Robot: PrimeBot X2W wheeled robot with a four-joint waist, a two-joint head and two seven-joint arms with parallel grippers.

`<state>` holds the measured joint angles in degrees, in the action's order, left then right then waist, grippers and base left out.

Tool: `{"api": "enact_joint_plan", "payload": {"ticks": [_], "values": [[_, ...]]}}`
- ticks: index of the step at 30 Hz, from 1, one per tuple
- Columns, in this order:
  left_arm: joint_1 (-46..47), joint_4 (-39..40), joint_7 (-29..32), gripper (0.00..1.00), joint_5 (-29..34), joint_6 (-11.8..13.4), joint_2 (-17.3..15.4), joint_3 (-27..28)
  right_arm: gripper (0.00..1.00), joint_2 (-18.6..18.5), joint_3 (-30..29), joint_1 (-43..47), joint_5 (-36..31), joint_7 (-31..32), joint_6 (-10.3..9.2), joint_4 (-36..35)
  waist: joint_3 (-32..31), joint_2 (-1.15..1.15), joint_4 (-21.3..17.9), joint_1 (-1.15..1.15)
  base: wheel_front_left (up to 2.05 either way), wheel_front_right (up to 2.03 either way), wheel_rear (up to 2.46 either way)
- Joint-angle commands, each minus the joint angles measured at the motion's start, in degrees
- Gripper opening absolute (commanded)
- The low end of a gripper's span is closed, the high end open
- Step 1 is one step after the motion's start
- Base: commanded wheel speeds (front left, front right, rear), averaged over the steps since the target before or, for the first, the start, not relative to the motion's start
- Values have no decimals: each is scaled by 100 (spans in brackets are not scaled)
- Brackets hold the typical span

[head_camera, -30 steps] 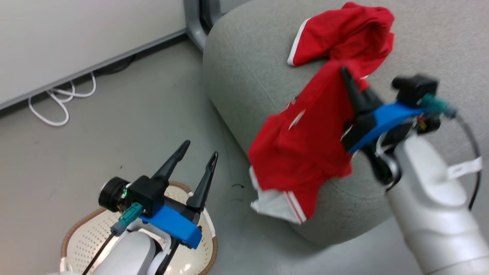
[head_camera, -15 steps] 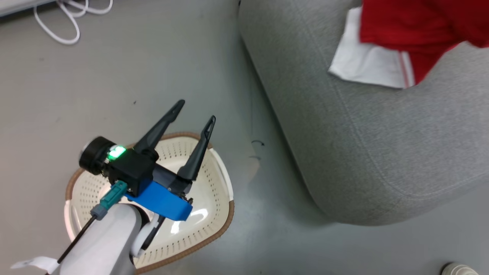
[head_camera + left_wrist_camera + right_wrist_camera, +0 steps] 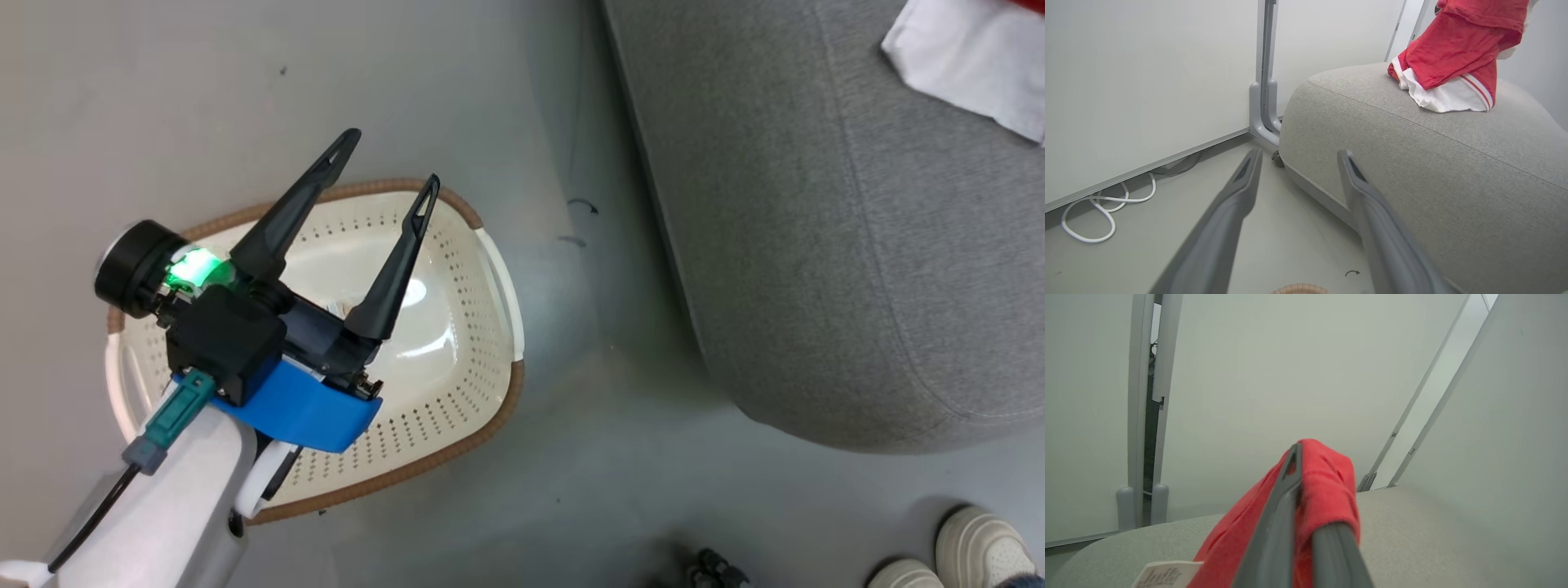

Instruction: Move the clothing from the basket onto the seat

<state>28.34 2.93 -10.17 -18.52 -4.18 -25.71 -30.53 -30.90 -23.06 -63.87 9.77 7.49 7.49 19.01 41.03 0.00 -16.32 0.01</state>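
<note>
The clothing [image 3: 1453, 53] rests on the seat [image 3: 1412, 171], a white cable [image 3: 1126, 200] lying along the wall [image 3: 1147, 81].

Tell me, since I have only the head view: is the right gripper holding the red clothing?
Observer: Yes. The right wrist view shows the right gripper shut on a fold of the clothing, over the seat.
Operator: Does the cloth touch the seat?
Observer: Yes. In the left wrist view its white striped hem rests on the seat's top.
Operator: What lies past the seat's end?
Observer: A white cable loops on the floor by the wall.
</note>
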Motion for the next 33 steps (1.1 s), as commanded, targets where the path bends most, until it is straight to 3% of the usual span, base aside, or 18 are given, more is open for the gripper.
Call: {"api": "enact_joint_plan", "payload": {"ticks": [1, 9, 11, 12, 24, 33], "values": [[109, 129, 38, 100, 52, 32, -64, 33, 0, 42, -120, 154, -78, -106, 1, 169, 299, 0, 45, -1, 0, 0, 0], [179, 352, 129, 100, 92, 65, -131, 8, 0, 487, -295, 529, -311, -484, 1, 1229, 531, 0, 70, -1, 0, 0, 0], [184, 328, 132, 100, 77, 75, -117, -9, 77, 583, -233, 574, -325, -440, 1, 1536, 511, 0, 73, -1, 0, 0, 0], [187, 308, 130, 100, 66, 77, -105, -19, 100, 611, -214, 564, -318, -461, 1, 1671, 494, 0, 76, -1, 0, 0, 0], [45, -210, -123, 100, -165, 62, 124, -86, 100, 568, 320, 714, -506, -870, 1, 2445, -150, 0, 201, -1, 0, 0, 0], [-455, -1084, -442, 100, -503, 70, 523, -60, 100, 819, 342, 1416, -599, -1360, 1, 2667, -1425, 0, 391, -1, 0, 0, 0]]}}
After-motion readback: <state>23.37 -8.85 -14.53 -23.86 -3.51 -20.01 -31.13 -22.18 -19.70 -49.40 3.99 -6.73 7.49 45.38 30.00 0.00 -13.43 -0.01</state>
